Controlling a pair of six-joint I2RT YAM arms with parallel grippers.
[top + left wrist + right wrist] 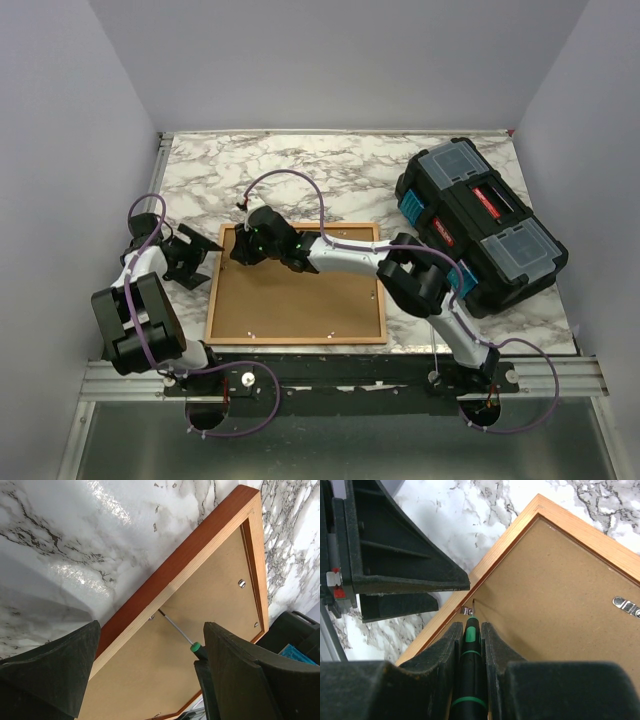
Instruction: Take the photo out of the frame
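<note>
- Frame (pixel 300 341) from overhead: flat on the marble table (pixel 330 165), back up, brown board (pixel 300 300) facing me, just ahead of the arm bases and left of centre.
- Same view: the right arm stretches across the board, with the right gripper (pixel 243 250) over the frame's far left corner. The left gripper (pixel 198 262) sits just beside the left rail, outside it. A black toolbox (pixel 485 225) stands to the right, near the frame but apart from it.
- Left wrist now: I see both fingers (pixel 50 675) spread wide, looking down on the red rail and the board. That hand is open and holds nothing.
- Also here: a screwdriver (pixel 176 628) comes in from the lower right, thin shaft and green collar, its tip at a small metal tab (pixel 151 616) on the rail's inner edge. A small metal fitting (pixel 241 583) shows further along the board. A corner of the toolbox peeks in at the right edge.
- Right wrist: jaws clamped on the screwdriver's black-and-green handle, which runs straight out between them. The tip is down at the tab, right where board meets rail. I can't tell whether it is under the tab or only against it.
- Same camera: the left gripper's open fingers fill the upper left, above the marble just outside the rail. A metal hanger (pixel 626 606) lies on the board at the right edge.
</note>
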